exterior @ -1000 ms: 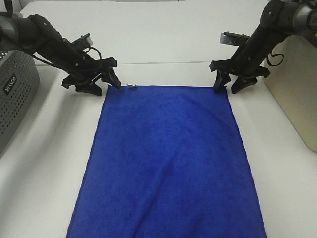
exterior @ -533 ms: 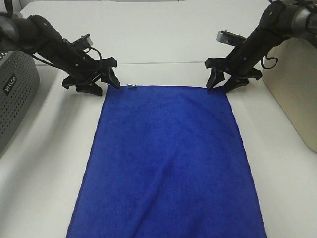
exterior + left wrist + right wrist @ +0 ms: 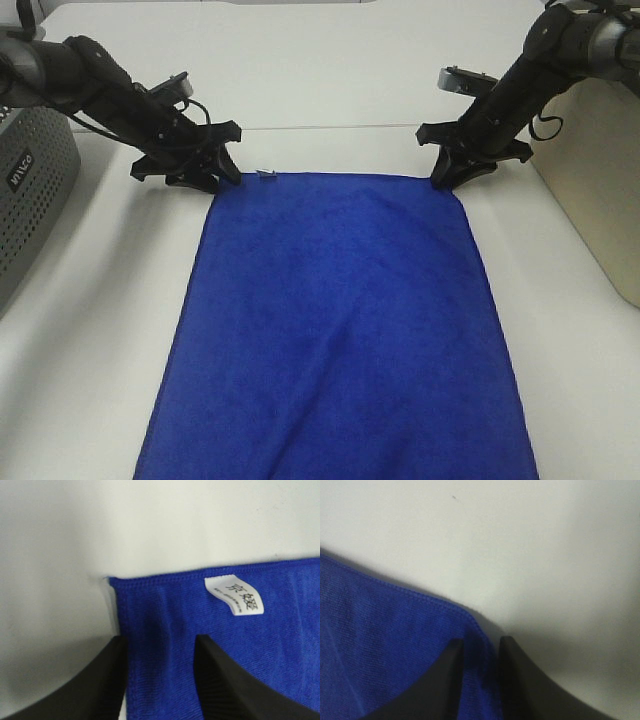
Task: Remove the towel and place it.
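1. Towel, royal blue and spread flat, covers the middle of the white table. Its far edge runs between two black arms, and its near end passes out of the overhead view.
2. The left claw stands over the far-left corner with its fingers apart. They straddle the cloth just beside the white tag and pinch nothing.
3. The right claw sits on the far-right corner. Its fingers are still closing with the hem between them, so it is not yet clamped on the towel.
4. The main risk is an uneven hold. If the right side rises while the left stays open, the cloth would likely swing askew and bunch.
5. The right claw's bite may take only a thin strip at the hem, and soft pile could slide out under the towel's own weight. The left fingers could also close short and catch little more than the edge.
6. Room is best beyond the far edge, where bare table stretches away.
7. A grey perforated basket closes off the left side and a beige box the right, leaving only lanes beside the cloth.
8. Whether the near end hangs off the table cannot be told.
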`<action>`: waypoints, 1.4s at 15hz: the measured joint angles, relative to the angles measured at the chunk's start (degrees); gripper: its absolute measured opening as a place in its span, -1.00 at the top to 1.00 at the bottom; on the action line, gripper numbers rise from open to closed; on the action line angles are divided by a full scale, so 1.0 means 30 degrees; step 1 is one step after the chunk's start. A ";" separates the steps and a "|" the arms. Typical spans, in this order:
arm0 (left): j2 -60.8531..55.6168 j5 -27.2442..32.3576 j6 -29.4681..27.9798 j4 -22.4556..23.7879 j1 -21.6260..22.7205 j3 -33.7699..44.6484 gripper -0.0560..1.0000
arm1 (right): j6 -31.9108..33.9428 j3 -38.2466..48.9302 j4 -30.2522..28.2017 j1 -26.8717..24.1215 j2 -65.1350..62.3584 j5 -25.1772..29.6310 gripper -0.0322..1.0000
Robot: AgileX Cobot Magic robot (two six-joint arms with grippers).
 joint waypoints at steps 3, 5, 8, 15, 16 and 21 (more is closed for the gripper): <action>0.0191 -0.0477 0.0000 -0.0497 -0.0306 -0.0038 0.14 | 0.0000 0.0000 -0.0019 0.0000 0.0019 0.0000 0.44; 0.0210 -0.0859 0.0000 -0.0783 -0.0458 -0.0038 0.14 | 0.0000 0.0000 0.0000 0.0000 0.0038 0.0000 0.44; 0.0306 -0.1070 0.0000 -0.1070 -0.0535 -0.0038 0.22 | 0.0000 0.0000 0.0019 0.0000 0.0038 0.0000 0.52; 0.0554 -0.1299 0.0000 -0.1318 -0.0535 -0.0038 0.89 | 0.0000 0.0000 0.0019 0.0000 0.0057 0.0000 0.90; 0.0554 -0.1280 0.0000 -0.1318 -0.0535 -0.0038 0.89 | 0.0000 0.0000 0.0095 0.0000 0.0057 0.0000 0.90; 0.0363 -0.1623 0.0000 -0.0191 -0.0611 -0.0153 0.89 | -0.0420 -0.0477 0.0382 0.0000 0.0306 -0.0802 0.90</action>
